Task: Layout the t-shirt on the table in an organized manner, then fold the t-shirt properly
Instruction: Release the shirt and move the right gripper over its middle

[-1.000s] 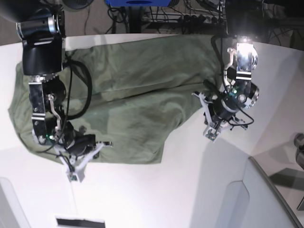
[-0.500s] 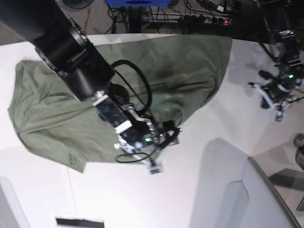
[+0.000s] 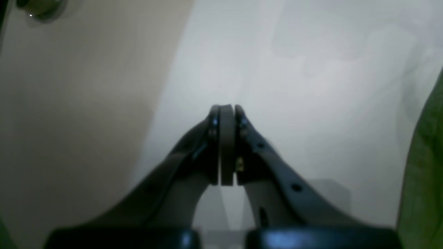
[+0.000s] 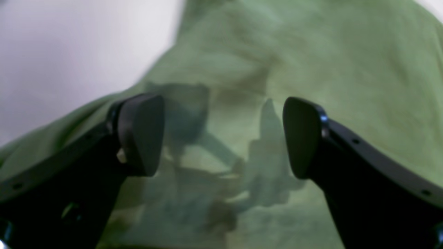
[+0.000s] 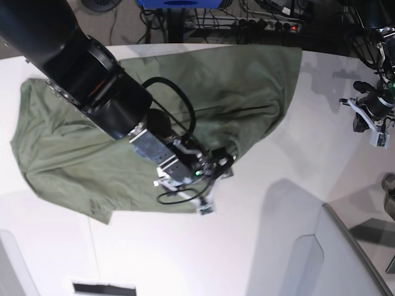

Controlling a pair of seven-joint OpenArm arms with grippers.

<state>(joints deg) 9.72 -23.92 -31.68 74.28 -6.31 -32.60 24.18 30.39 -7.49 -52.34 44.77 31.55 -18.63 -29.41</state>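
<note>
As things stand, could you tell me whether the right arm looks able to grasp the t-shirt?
Probably yes. The right hand is open directly over the t-shirt, nothing lies between them, and the left hand sits shut, well off to the side over the table.

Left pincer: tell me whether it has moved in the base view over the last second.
Yes. The left pincer has swung away from the t-shirt toward the right edge of the table, and it is shut.

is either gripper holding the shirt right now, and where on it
Nothing is held. The right gripper is open just above the t-shirt, with no cloth between its pads. The left gripper is shut on nothing, over bare table.
</note>
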